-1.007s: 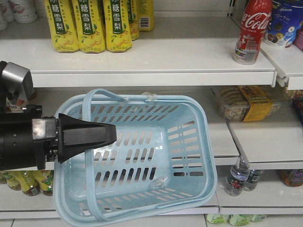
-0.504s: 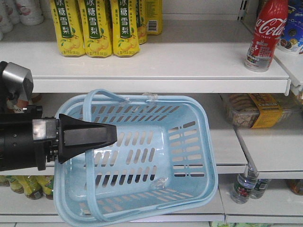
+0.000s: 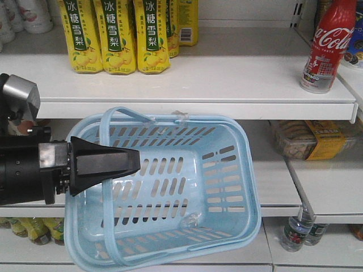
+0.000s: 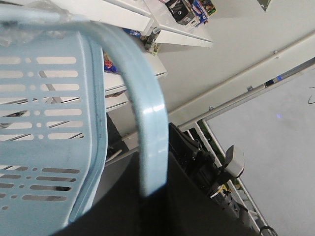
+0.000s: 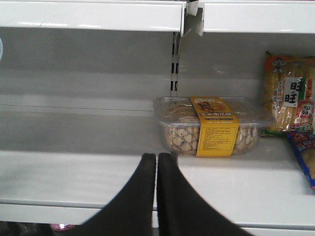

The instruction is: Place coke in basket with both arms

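Observation:
The coke (image 3: 328, 48), a red-labelled bottle, stands upright at the right end of the upper shelf (image 3: 215, 93). The light blue basket (image 3: 227, 170) hangs tilted in front of the middle shelf, its opening facing the camera. My left gripper (image 3: 135, 161) reaches in from the left and is shut on a basket handle (image 4: 147, 118); in the left wrist view the handle runs down into the dark jaws. My right gripper (image 5: 156, 158) is shut and empty, pointing at the middle shelf just left of a snack box. It does not show in the front view.
Yellow pear-drink bottles (image 3: 116, 37) stand on the upper shelf at left. A clear snack box with a yellow label (image 5: 209, 125) sits on the middle shelf, snack bags (image 5: 288, 101) to its right. Small bottles (image 3: 298, 229) stand on the lower shelf.
The shelves, the coke and the yellow bottles have slid right in the front view. The basket and my left arm keep the same place in the frame.

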